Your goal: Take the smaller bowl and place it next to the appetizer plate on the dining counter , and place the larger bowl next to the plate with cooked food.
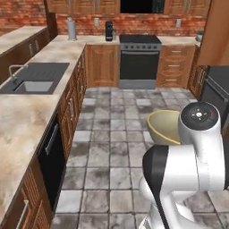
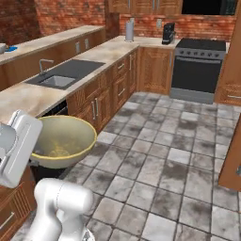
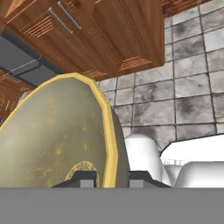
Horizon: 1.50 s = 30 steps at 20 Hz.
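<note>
Larger bowl (image 2: 61, 141): a wide olive-tan bowl with a yellowish rim, held in the air above the tiled floor (image 1: 112, 152), near the robot arm and beside the wooden cabinet fronts (image 2: 101, 106).
Contents of the bowl: nothing lies loose inside; the right base view shows only yellowish speckles on the inner bottom.
Direction of the bowl: in the right base view the mouth opens up and is slightly tilted toward the camera. A round bowl has no clear long axis. In the hand view the rim runs as a yellow arc from the lower middle up to the left.
Gripper (image 3: 111, 177): the two dark fingertips stand close on either side of the bowl wall, one inside and one outside, so the gripper pinches the larger bowl at its rim.
Sink (image 1: 31, 85): a grey basin set in the beige counter (image 1: 18, 129) on the left; no object can be seen in it.
Hidden or cut off: in the left base view the white arm covers the right and lower part of the bowl. In the right base view a white arm link covers its left edge. On the far left counter a small blue thing (image 2: 12, 48) is too small to identify.
</note>
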### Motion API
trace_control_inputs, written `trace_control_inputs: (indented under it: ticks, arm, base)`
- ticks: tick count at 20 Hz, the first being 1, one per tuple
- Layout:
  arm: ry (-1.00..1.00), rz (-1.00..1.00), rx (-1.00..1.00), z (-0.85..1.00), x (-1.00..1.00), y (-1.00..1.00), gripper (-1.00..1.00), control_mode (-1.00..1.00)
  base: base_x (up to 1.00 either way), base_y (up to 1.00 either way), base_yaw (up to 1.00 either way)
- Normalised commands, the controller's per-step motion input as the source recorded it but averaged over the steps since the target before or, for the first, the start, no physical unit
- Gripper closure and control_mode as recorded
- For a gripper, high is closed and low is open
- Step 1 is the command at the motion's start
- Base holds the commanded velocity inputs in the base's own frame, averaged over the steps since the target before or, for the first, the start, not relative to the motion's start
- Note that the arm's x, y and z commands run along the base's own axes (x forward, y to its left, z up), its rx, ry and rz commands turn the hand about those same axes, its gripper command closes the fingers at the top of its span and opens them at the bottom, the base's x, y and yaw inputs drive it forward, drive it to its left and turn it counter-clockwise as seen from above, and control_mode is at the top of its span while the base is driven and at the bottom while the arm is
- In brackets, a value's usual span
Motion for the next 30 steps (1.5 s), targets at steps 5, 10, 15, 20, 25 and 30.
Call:
trace_control_inputs:
  ticks: [5,10,15,20,25,30]
  arm:
    - [0.00,0.00,0.00,0.00,0.00,0.00,1.00,1.00]
    - [0.00,0.00,0.00,0.00,0.00,0.00,1.00,1.00]
    - [0.00,0.00,0.00,0.00,0.00,0.00,1.00,1.00]
    - [0.00,0.00,0.00,0.00,0.00,0.00,1.00,1.00]
    - [0.00,0.00,0.00,0.00,0.00,0.00,1.00,1.00]
    - [0.00,0.00,0.00,0.00,0.00,0.00,1.00,1.00]
  base:
    - [-0.99,0.44,0.25]
    - [-0.82,0.71,0.26]
    - [-0.41,0.86,0.24]
    - [-0.06,0.89,0.14]
    - [-0.07,0.96,0.07]
    - [-0.27,0.94,0.01]
